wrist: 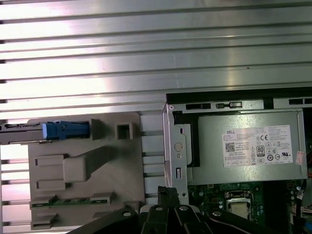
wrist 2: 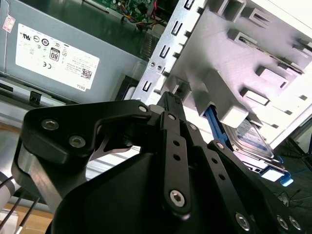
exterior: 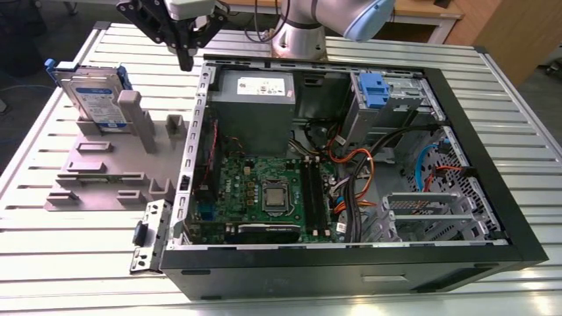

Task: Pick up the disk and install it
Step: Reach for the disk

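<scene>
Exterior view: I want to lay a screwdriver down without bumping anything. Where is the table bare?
Bare table lies nearest the camera beside the grey fixture, and at the exterior view's right of the computer case. Crowded: the fixture's far end, where the disk stands and the gripper hangs by the case wall.

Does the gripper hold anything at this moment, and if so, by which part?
Nothing is held. The gripper hangs empty, apart from the disk, which stands in the grey holder.

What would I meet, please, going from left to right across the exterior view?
The disk, standing in its grey holder → the gripper → the grey power supply box → the blue clip.
</scene>
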Controlling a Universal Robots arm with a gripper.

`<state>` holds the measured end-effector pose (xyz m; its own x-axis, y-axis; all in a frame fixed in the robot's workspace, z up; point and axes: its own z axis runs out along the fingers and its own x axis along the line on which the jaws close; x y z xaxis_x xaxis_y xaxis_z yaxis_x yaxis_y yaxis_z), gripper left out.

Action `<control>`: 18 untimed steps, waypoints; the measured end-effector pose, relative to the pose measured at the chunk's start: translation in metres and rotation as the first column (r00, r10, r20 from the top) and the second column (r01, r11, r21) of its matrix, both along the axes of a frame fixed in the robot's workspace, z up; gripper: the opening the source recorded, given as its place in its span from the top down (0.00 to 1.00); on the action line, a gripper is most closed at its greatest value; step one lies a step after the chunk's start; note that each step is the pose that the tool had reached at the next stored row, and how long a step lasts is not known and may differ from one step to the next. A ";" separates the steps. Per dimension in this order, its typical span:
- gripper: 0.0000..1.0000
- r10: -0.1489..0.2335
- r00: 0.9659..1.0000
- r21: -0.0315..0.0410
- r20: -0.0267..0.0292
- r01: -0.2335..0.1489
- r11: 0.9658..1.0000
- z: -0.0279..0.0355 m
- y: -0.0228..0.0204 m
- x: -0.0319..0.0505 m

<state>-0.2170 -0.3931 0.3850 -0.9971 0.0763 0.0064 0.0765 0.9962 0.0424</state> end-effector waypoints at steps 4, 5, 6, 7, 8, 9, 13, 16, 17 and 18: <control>0.89 0.000 1.000 0.000 0.000 0.000 1.000 0.0000 0.0000 -0.0011; 0.89 0.000 1.000 0.000 0.000 0.000 1.000 -0.0001 0.0000 -0.0014; 0.89 0.000 1.000 0.000 0.000 0.000 1.000 -0.0001 0.0000 -0.0015; 0.89 0.000 1.000 0.000 0.000 0.000 1.000 -0.0001 0.0000 -0.0017; 0.89 0.000 1.000 0.000 0.000 0.000 1.000 -0.0001 0.0000 -0.0019; 0.89 0.000 1.000 0.000 0.000 0.000 1.000 -0.0001 0.0000 -0.0021; 0.89 0.000 1.000 0.000 0.000 0.000 1.000 -0.0001 0.0000 -0.0030; 0.89 0.000 1.000 0.000 0.000 0.000 1.000 -0.0002 0.0000 -0.0037; 0.89 0.000 1.000 0.000 0.000 0.000 1.000 -0.0002 0.0000 -0.0039; 0.89 0.000 1.000 0.000 0.000 0.000 1.000 -0.0002 0.0000 -0.0042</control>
